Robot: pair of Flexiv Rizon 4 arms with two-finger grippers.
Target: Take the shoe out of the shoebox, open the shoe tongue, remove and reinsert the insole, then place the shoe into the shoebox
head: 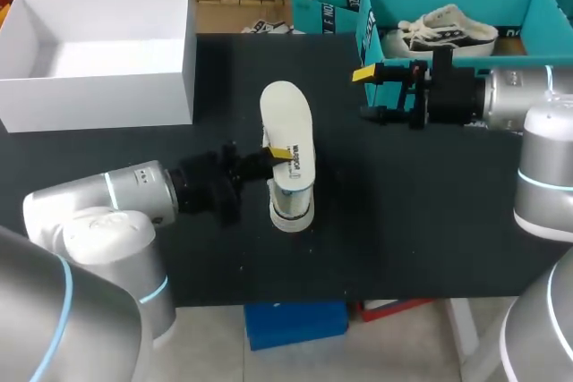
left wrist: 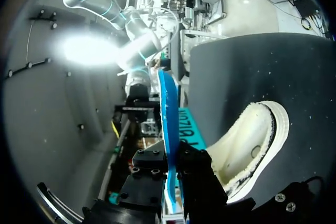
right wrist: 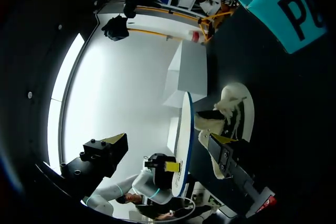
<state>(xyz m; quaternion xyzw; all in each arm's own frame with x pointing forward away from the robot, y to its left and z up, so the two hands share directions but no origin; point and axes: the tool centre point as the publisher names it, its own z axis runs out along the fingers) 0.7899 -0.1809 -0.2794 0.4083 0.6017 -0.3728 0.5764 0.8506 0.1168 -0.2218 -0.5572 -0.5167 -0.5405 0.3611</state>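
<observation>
Two claws on your screens. What is the left claw (head: 279,155) doing?

It is clamped on the insole (head: 286,114), gripping it by the long edge on my left arm's side, with one yellow tip on top and the other finger beneath. From that arm's wrist camera I see the insole (left wrist: 167,108) edge-on, running out between the two black fingers.

Where is the shoe?

The shoe (head: 293,207) stands on the black table (head: 403,221) near the middle, directly under the insole, with its opening upward. From above I only see its heel end poking out toward the table's near edge, because the insole lies flat over the rest. I cannot tell whether the two touch. In the left wrist view the pale lining of the shoe (left wrist: 252,145) shows just beside the lower finger.

And the right claw?

My right claw (head: 369,94) is spread wide with nothing between its fingers. It hangs over the table just in front of the near left corner of the teal shoebox (head: 367,24), pointing toward the shoe but well apart from it.

What about that box?

It sits open at the far right of the table, with a second sneaker (head: 443,31) lying inside. A white box (head: 98,87), also open, sits at the far left corner.
</observation>
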